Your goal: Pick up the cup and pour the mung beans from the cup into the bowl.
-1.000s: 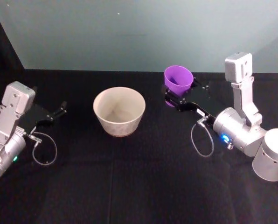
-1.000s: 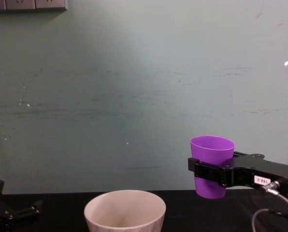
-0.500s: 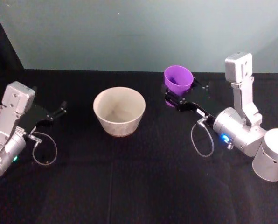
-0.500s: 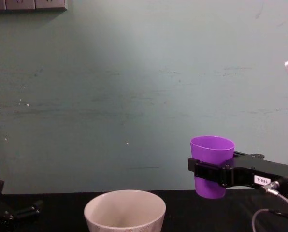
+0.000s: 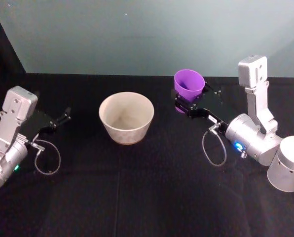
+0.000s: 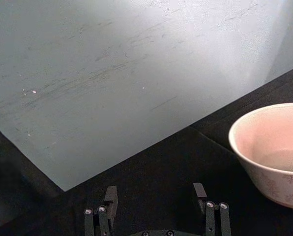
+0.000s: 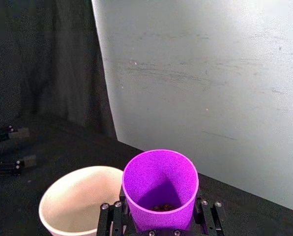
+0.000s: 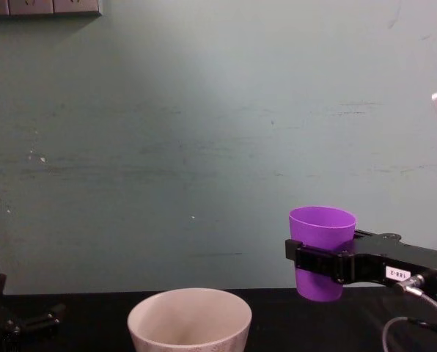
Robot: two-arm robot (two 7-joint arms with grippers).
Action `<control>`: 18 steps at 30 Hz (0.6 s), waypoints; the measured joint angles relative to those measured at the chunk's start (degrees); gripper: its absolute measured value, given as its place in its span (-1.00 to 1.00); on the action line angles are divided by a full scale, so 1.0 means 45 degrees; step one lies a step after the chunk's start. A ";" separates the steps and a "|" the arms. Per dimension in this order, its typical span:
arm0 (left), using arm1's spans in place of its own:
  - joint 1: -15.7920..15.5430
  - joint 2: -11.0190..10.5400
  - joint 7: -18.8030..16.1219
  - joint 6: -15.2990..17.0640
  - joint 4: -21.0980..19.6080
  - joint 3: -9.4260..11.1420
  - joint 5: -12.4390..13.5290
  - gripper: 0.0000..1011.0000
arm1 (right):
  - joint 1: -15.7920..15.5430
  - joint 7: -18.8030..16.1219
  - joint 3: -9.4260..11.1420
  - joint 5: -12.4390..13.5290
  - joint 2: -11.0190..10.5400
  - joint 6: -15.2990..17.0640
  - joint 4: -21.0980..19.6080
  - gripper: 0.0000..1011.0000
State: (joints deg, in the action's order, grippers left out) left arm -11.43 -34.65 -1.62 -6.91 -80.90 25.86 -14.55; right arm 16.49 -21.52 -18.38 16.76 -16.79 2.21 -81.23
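My right gripper (image 5: 185, 102) is shut on the purple cup (image 5: 189, 84), holding it upright above the black table, to the right of the bowl. In the chest view the cup (image 8: 321, 249) hangs clear of the table in the gripper (image 8: 315, 261). The right wrist view looks down into the cup (image 7: 159, 187), where mung beans (image 7: 161, 207) show as a small dark patch at its bottom. The cream bowl (image 5: 126, 116) stands in the middle of the table, its inside bare (image 7: 80, 201). My left gripper (image 5: 64, 115) rests open at the far left, apart from the bowl (image 6: 272, 150).
A black cloth (image 5: 137, 187) covers the table, and a pale green wall (image 5: 147, 34) stands close behind it. Loose cables (image 5: 213, 148) loop from both wrists. There is free room in front of the bowl.
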 joint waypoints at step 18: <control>0.0000 0.0000 0.0000 0.0000 0.0000 0.0000 0.0000 0.98 | 0.0000 0.0001 0.0000 0.0000 0.0000 0.0000 0.0000 0.42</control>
State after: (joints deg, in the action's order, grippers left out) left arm -11.43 -34.65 -1.62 -6.91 -80.90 25.86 -14.55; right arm 16.49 -21.52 -18.38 16.76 -16.79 2.21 -81.23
